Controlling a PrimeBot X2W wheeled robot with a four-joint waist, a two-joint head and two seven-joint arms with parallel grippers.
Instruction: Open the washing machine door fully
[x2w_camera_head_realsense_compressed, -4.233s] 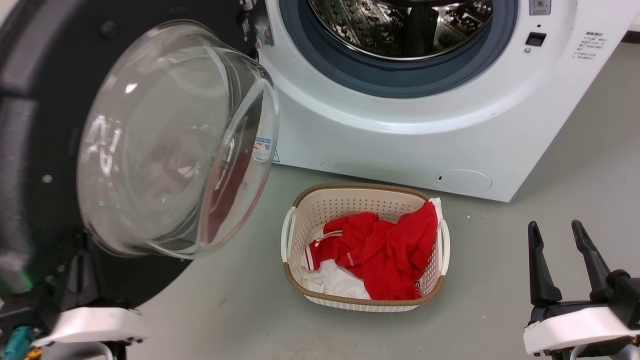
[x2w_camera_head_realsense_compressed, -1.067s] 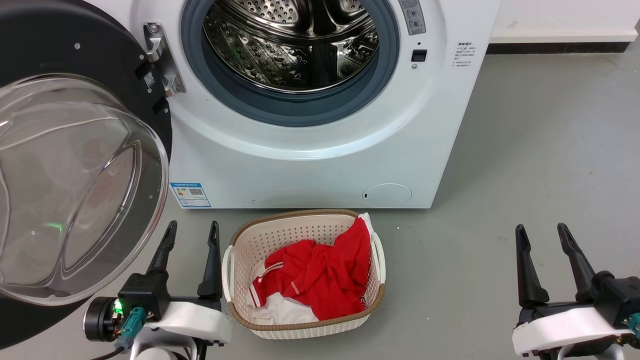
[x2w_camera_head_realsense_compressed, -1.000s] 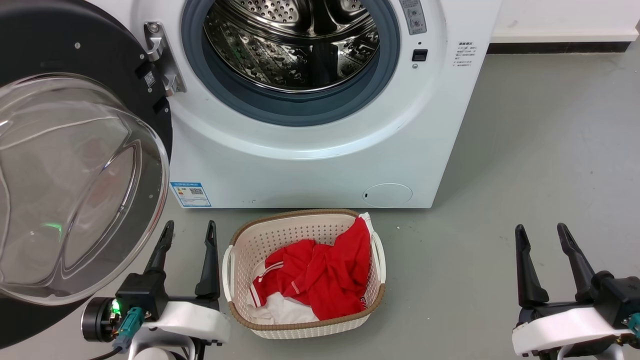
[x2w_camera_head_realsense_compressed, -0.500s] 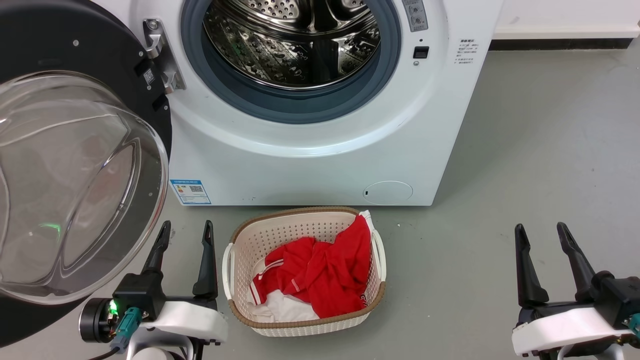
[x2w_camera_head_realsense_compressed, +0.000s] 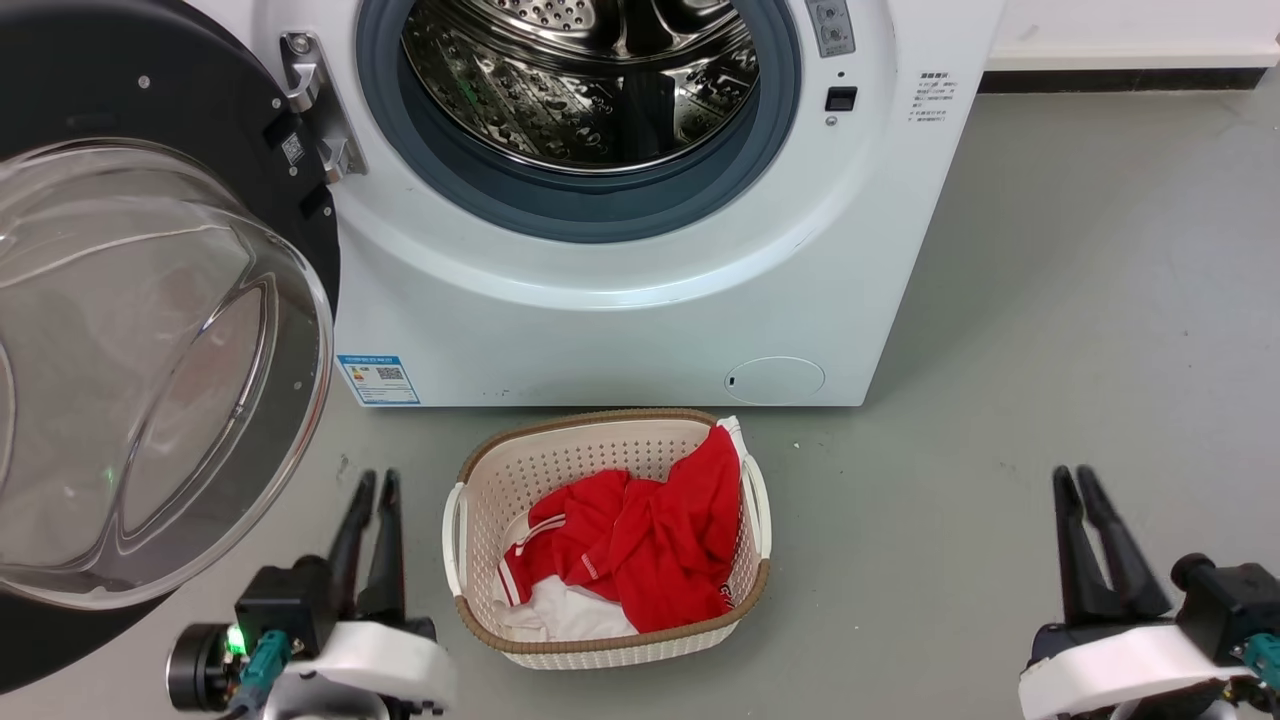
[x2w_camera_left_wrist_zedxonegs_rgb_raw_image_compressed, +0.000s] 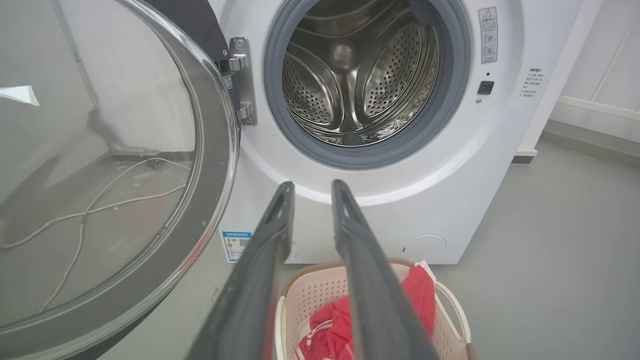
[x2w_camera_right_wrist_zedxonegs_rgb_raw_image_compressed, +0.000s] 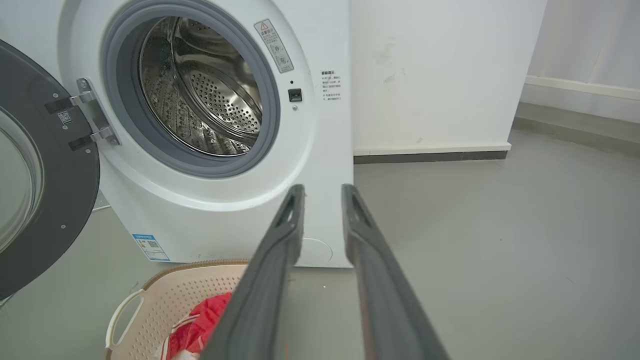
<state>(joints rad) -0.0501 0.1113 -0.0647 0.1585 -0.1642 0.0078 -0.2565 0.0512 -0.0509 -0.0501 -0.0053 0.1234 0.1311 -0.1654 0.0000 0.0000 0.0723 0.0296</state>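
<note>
The washing machine (x2w_camera_head_realsense_compressed: 620, 320) stands in front of me with its steel drum showing. The washing machine door (x2w_camera_head_realsense_compressed: 150, 370), black with a bulging glass bowl, is swung out wide to the left on its metal hinge (x2w_camera_head_realsense_compressed: 315, 110). It also shows in the left wrist view (x2w_camera_left_wrist_zedxonegs_rgb_raw_image_compressed: 100, 175) and the right wrist view (x2w_camera_right_wrist_zedxonegs_rgb_raw_image_compressed: 45, 200). My left gripper (x2w_camera_head_realsense_compressed: 378, 478) hangs low beside the door's lower edge, touching nothing, fingers drawn close with nothing between them (x2w_camera_left_wrist_zedxonegs_rgb_raw_image_compressed: 309, 187). My right gripper (x2w_camera_head_realsense_compressed: 1072, 473) is far off at the lower right, fingers likewise close together and holding nothing (x2w_camera_right_wrist_zedxonegs_rgb_raw_image_compressed: 320, 190).
A cream laundry basket (x2w_camera_head_realsense_compressed: 480, 470) with red and white clothes (x2w_camera_head_realsense_compressed: 640, 540) sits on the grey floor just before the machine, between my arms. A white wall with a dark skirting (x2w_camera_right_wrist_zedxonegs_rgb_raw_image_compressed: 430, 155) runs to the right of the machine. A cable lies on the floor behind the door glass (x2w_camera_left_wrist_zedxonegs_rgb_raw_image_compressed: 100, 200).
Both grippers' fingers have come most of the way together from wide open within the last half second, and both have dropped slightly lower in the head view. The door has not moved over the last second.
</note>
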